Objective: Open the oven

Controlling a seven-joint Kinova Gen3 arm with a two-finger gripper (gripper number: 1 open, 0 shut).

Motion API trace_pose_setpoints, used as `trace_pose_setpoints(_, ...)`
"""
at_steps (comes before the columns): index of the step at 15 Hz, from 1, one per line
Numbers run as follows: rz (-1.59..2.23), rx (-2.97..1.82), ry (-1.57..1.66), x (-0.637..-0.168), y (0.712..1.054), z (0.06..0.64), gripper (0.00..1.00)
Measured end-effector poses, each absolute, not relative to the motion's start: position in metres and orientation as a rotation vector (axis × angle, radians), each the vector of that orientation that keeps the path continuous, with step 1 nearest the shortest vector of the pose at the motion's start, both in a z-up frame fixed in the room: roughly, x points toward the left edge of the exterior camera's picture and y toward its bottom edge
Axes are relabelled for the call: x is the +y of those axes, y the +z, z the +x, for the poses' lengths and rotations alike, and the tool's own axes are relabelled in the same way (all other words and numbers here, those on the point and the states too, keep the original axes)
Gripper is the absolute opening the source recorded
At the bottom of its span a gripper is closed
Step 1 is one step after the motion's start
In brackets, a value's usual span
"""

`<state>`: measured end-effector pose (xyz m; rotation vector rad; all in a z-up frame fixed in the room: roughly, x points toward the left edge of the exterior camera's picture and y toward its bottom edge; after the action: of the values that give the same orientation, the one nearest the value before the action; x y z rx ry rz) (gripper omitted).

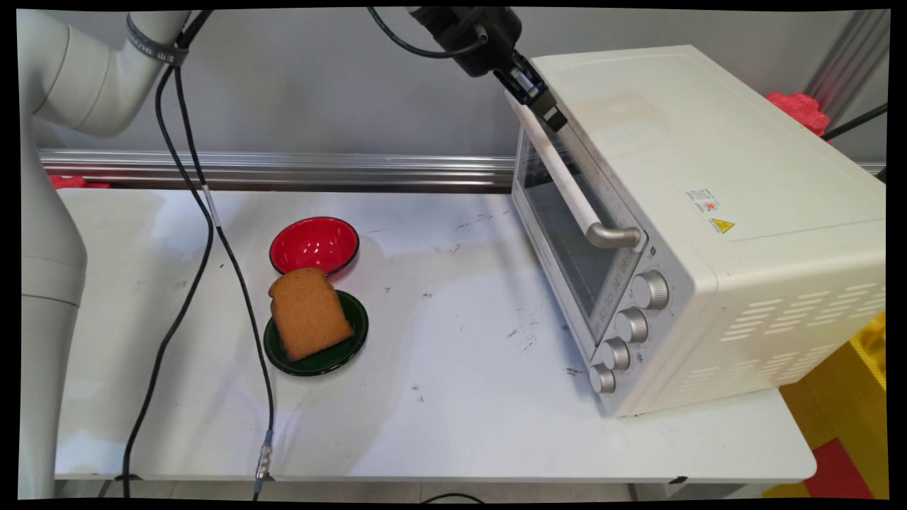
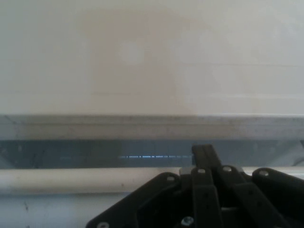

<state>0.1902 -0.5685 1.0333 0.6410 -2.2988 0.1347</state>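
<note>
On the white surface, left of the cream toaster oven, a brown slice of toast lies across a dark green round plate. Just behind it sits a red round bowl. The oven door looks closed, and its pale bar handle runs lengthwise along the door's top edge. The black gripper is at the handle's far end. Whether the jaws are open or clamped cannot be told.
</note>
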Motion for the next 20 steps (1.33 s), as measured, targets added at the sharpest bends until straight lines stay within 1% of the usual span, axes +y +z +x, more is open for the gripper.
trace_pose_setpoints(20, 0.604, -2.302, 0.142, -0.579, 1.001, 0.174, 0.0)
